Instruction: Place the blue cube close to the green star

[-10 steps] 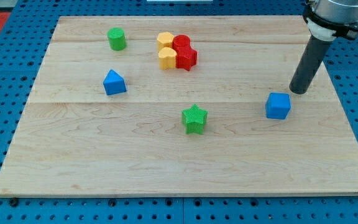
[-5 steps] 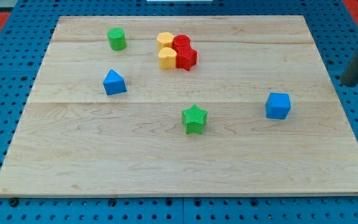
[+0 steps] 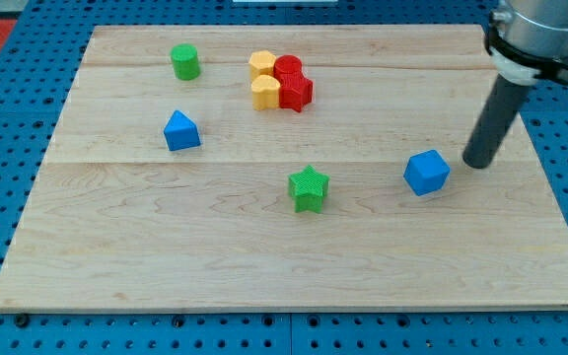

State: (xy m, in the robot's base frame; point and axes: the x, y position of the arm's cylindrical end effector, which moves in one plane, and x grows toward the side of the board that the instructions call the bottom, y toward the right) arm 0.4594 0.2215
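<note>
The blue cube [image 3: 427, 173] lies on the wooden board [image 3: 166, 247] at the view's right, turned at an angle. The green star [image 3: 309, 188] sits near the board's middle, well to the left of the cube, with a clear gap between them. My tip [image 3: 476, 162] rests on the board just right of the blue cube and slightly above it, a small gap apart.
A blue triangular block [image 3: 180, 130] lies at the left. A green cylinder [image 3: 185, 61] stands at the top left. Two yellow blocks [image 3: 262, 79] and two red blocks [image 3: 292, 82] cluster at the top middle.
The rod went off to the view's right edge, then came back to the cube's right. The blue cube has shifted left towards the green star and rotated.
</note>
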